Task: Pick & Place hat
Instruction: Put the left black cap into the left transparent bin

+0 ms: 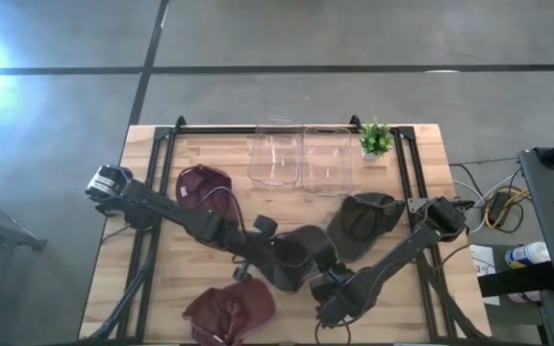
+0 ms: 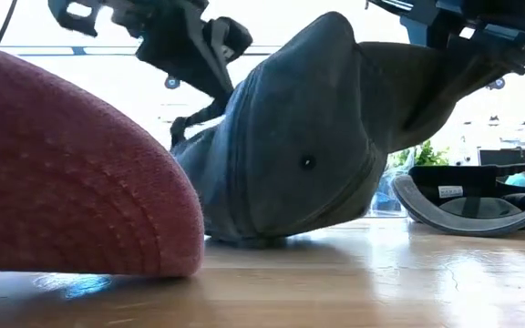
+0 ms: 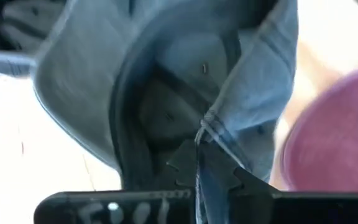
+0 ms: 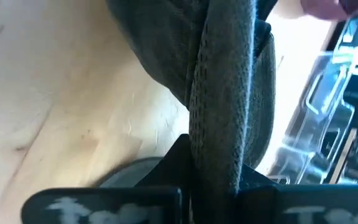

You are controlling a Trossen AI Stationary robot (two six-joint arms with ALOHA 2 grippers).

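A dark grey hat (image 1: 306, 248) sits mid-table between both arms; in the low view the grey hat (image 2: 308, 155) stands tilted, with its lower edge (image 2: 244, 237) on the wood. My left gripper (image 1: 269, 256) comes from the table's left and is shut on the hat's cloth. My right gripper (image 1: 329, 281) comes from the right and is shut on the hat's rim. A maroon hat (image 1: 229, 309) lies at the near edge, another maroon hat (image 1: 203, 183) at the far left, and an olive hat (image 1: 365, 219) to the right. My left gripper (image 3: 199, 163) pinches a bunched edge of the hat's cloth (image 3: 205, 127) beside the hat's open inside. The fingers slant down from the table's left. One layer or several, I cannot tell. My right gripper (image 4: 211, 171) pinches the hat's thick stitched rim (image 4: 221, 106) between its two fingers, which lie across the rim. They slant down from the table's right. The hat's right side is raised while its lower edge stays on the table.
Two clear plastic bins (image 1: 301, 159) stand at the far edge, with a small potted plant (image 1: 376, 139) at their right. A black metal frame (image 1: 162, 144) runs along the table's sides. The maroon hat (image 2: 62, 173) fills the low view's near left.
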